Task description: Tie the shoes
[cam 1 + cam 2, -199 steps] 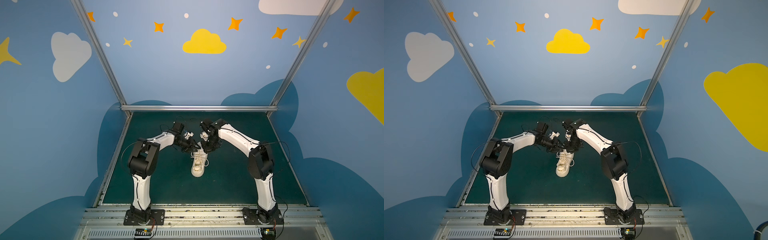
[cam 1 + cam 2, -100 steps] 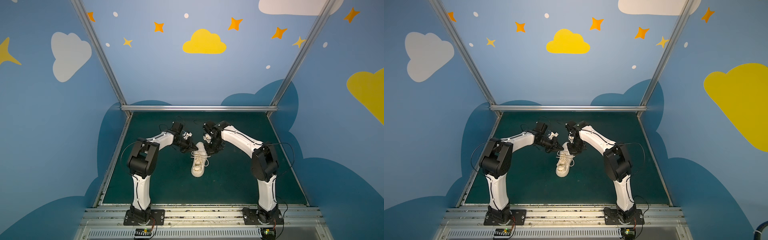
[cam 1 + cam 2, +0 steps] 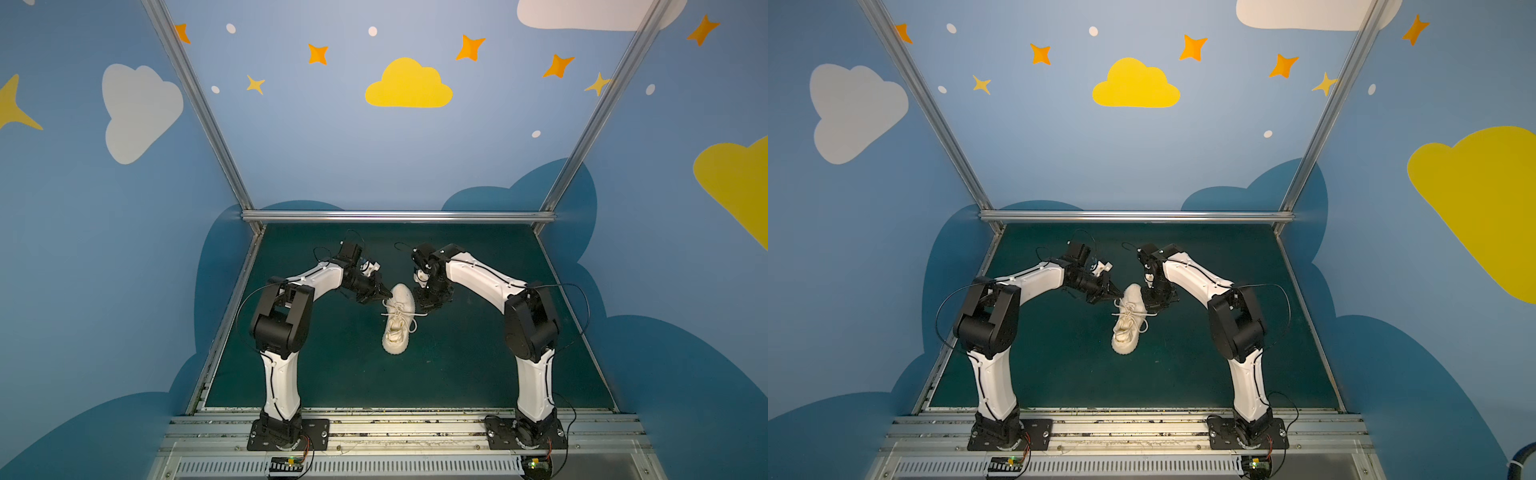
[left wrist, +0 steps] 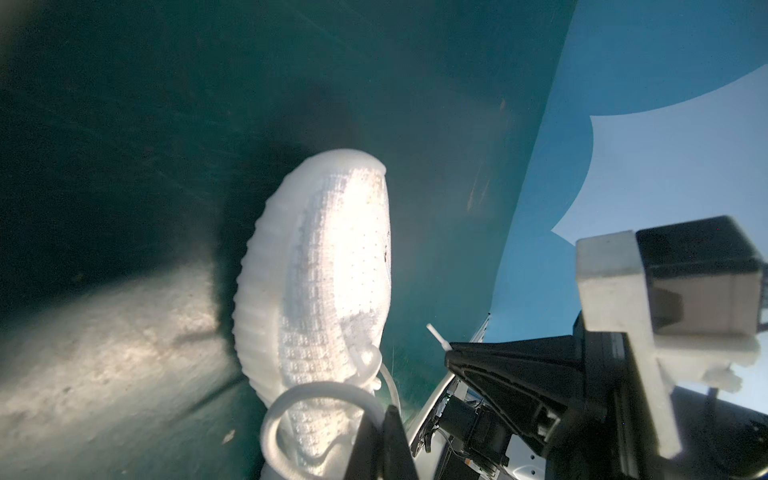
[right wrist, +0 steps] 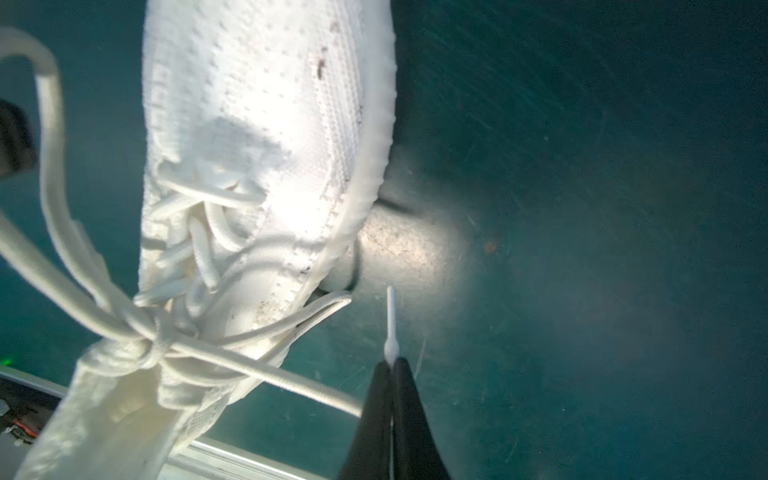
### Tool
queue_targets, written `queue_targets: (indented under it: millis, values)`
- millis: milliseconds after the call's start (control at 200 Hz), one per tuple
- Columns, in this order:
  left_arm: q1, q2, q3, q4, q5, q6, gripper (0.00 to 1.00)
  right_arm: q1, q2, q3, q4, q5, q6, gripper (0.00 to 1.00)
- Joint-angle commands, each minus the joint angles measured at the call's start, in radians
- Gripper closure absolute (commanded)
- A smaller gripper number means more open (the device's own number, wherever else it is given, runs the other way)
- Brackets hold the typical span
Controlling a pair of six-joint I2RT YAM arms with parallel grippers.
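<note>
Two matching arms, the left arm (image 3: 286,291) and the right arm (image 3: 482,276), both wear glossy white shells broken by chunky black joint housings (image 3: 282,320). Each is bolted to a black base plate (image 3: 318,432) with silver screws, and in front of it sits a small circuit board (image 3: 286,462) with a green light and red and yellow wires. Thin black cables (image 3: 557,285) loop loose past the elbows and trace along the white links. The left tool (image 3: 385,296) and the right tool (image 5: 392,363) are black, their fingers tapering to a narrow wedge — and a boxy black camera (image 4: 698,282) in a white mount rides the wrist.
</note>
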Motion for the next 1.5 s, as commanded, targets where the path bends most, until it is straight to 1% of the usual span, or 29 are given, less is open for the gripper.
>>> queue_targets:
  millis: [0, 280, 471, 561, 591, 646, 681, 746, 766, 891, 971, 1026, 1081, 1181, 1372, 1412, 1457, 1497]
  values:
    - [0.003, -0.035, -0.01, -0.018, 0.003, 0.021, 0.97, -0.012, -0.047, -0.016, -0.017, 0.035, 0.03, 1.0]
    - [0.003, -0.037, -0.021, -0.015, 0.001, 0.021, 0.97, -0.036, -0.038, -0.027, -0.02, 0.052, 0.05, 1.0]
    - [0.001, -0.037, -0.026, -0.008, 0.002, 0.02, 0.97, -0.04, 0.001, 0.009, -0.019, 0.018, 0.033, 1.0]
    - [0.001, -0.035, -0.024, -0.004, 0.01, 0.016, 0.95, -0.041, 0.028, 0.037, -0.02, -0.049, 0.0, 1.0]
    - [0.001, -0.036, -0.025, 0.0, 0.012, 0.016, 0.92, -0.039, 0.038, 0.051, -0.027, -0.066, -0.008, 1.0]
    - [0.001, -0.043, -0.032, 0.016, 0.013, 0.007, 0.87, -0.04, 0.054, 0.067, -0.041, -0.089, -0.018, 0.8]
    - [0.001, -0.048, -0.035, 0.021, 0.013, 0.003, 0.82, -0.042, 0.059, 0.069, -0.045, -0.098, -0.018, 0.75]
    - [0.004, -0.059, -0.039, 0.031, 0.014, 0.0, 0.63, -0.049, 0.059, 0.06, -0.041, -0.106, -0.017, 0.68]
    - [0.004, -0.063, -0.041, 0.032, 0.014, 0.001, 0.58, -0.052, 0.058, 0.055, -0.04, -0.109, -0.018, 0.66]
    - [0.022, -0.089, -0.049, 0.03, 0.007, 0.007, 0.45, -0.079, 0.038, 0.037, -0.046, -0.118, -0.021, 0.61]
    - [0.043, -0.123, -0.074, 0.034, 0.004, 0.008, 0.4, -0.097, 0.024, 0.037, -0.064, -0.115, -0.03, 0.6]
    - [0.053, -0.149, -0.096, 0.033, 0.004, 0.017, 0.4, -0.1, 0.008, 0.038, -0.07, -0.118, -0.036, 0.61]
    - [0.057, -0.167, -0.117, 0.024, 0.007, 0.028, 0.41, -0.097, -0.007, 0.034, -0.062, -0.144, -0.034, 0.61]
    - [0.058, -0.187, -0.172, 0.024, 0.045, 0.036, 0.48, -0.076, -0.016, 0.052, -0.052, -0.198, -0.024, 0.63]
    - [0.058, -0.246, -0.319, 0.11, 0.086, 0.0, 0.51, -0.024, 0.005, 0.138, -0.044, -0.302, -0.001, 0.66]
    - [0.057, -0.241, -0.337, 0.13, 0.097, -0.012, 0.52, -0.014, 0.01, 0.148, -0.041, -0.317, -0.001, 0.67]
    - [0.058, -0.229, -0.352, 0.152, 0.11, -0.029, 0.55, -0.003, 0.019, 0.156, -0.035, -0.333, 0.002, 0.67]
    - [0.056, -0.221, -0.366, 0.176, 0.115, -0.042, 0.56, 0.004, 0.027, 0.163, -0.034, -0.346, 0.002, 0.68]
